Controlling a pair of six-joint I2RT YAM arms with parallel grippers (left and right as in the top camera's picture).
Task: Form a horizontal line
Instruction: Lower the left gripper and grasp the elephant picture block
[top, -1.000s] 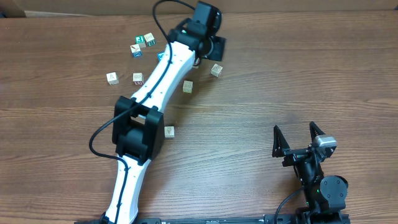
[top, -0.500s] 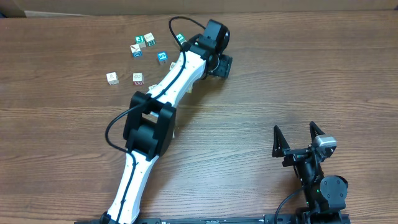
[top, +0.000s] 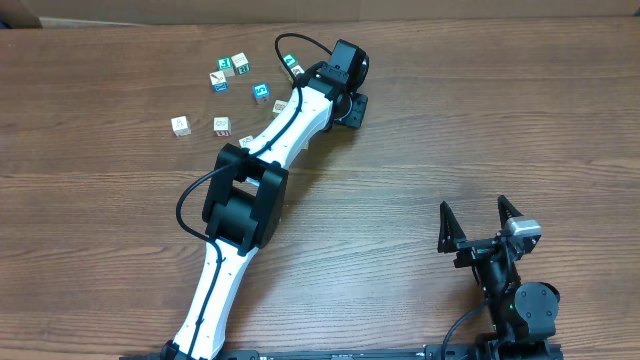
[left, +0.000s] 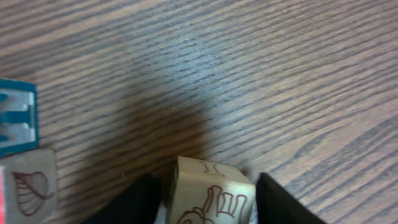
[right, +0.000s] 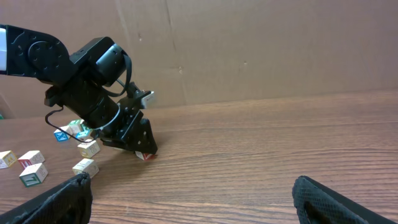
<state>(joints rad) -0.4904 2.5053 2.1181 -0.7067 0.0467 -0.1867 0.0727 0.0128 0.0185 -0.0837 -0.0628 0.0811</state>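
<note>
Small pale picture cubes lie scattered at the table's far left, among them a blue-edged cube (top: 261, 91). They form no horizontal line. My left gripper (top: 348, 108) (left: 208, 200) is down at the table to the right of them. Its dark fingers stand against both sides of a pale cube (left: 211, 194) with a red drawing and the letter I. In the right wrist view this cube (right: 146, 155) rests on the wood under the gripper. My right gripper (top: 480, 222) (right: 193, 199) hovers open and empty at the near right.
In the left wrist view a blue-edged cube (left: 15, 115) and a pale cube with a red picture (left: 28, 190) sit close to the left of the held one. The left arm (top: 250, 190) stretches diagonally over the table (top: 480, 110) and hides some cubes. A cardboard wall (right: 249, 43) stands behind.
The left arm came down onto the lone cube. Its jaws narrowed round the cube. The right arm stayed still.
</note>
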